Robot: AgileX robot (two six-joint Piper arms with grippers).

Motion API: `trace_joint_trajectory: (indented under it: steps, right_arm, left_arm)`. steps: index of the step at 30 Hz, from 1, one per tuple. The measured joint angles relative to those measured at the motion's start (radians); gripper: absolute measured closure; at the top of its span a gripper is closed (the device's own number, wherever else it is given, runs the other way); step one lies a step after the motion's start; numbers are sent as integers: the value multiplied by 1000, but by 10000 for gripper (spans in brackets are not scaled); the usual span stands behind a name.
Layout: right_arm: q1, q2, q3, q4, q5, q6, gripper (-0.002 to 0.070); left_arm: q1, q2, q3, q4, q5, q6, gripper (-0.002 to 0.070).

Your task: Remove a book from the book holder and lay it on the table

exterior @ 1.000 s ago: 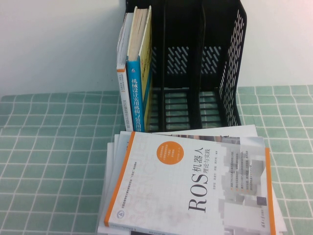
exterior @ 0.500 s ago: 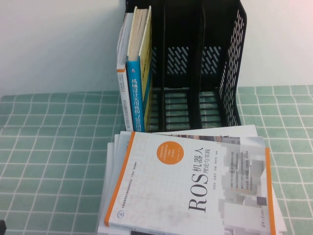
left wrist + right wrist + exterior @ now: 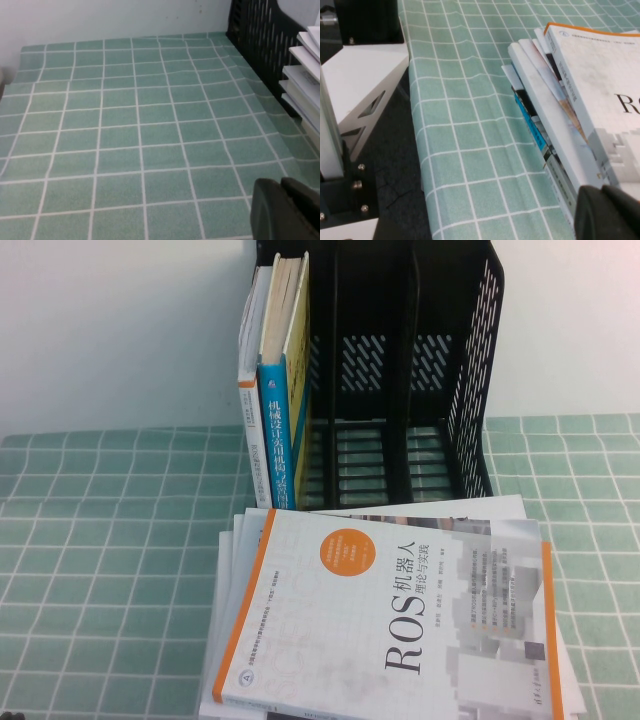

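The book [image 3: 390, 625], white with orange edges and a black "ROS" title, lies flat on top of a pile on the table [image 3: 100, 540]. The right wrist view shows its corner [image 3: 600, 75]. Behind it stands the black book holder [image 3: 470, 370], whose side wall also appears in the left wrist view [image 3: 260, 35]. My left gripper [image 3: 281, 184] hangs shut and empty over bare cloth, left of the pile. My right gripper [image 3: 602, 192] is shut and holds nothing, close beside the pile's edge. Only the tip of my left gripper appears in the high view.
A blue-spined book [image 3: 275, 430] and a white-spined one [image 3: 250, 420] stand upright in the holder's left slot. Several books and brochures [image 3: 540, 115] are stacked under the ROS book. A white bracket [image 3: 365, 75] sits beyond the cloth's edge.
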State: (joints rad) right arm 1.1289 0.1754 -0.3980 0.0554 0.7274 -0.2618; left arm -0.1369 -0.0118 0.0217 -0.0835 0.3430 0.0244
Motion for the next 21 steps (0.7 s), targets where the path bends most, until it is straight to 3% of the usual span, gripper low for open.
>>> trace_joint_trajectory:
  steps: [18,21]
  right_arm:
    - [0,0,1,-2,-2,0,678]
    - [-5,0,6,-71,-17,3,678]
  left_arm:
    - [0,0,0,-37,-2,0,678]
    - [0,0,0,-39,-2,0,678]
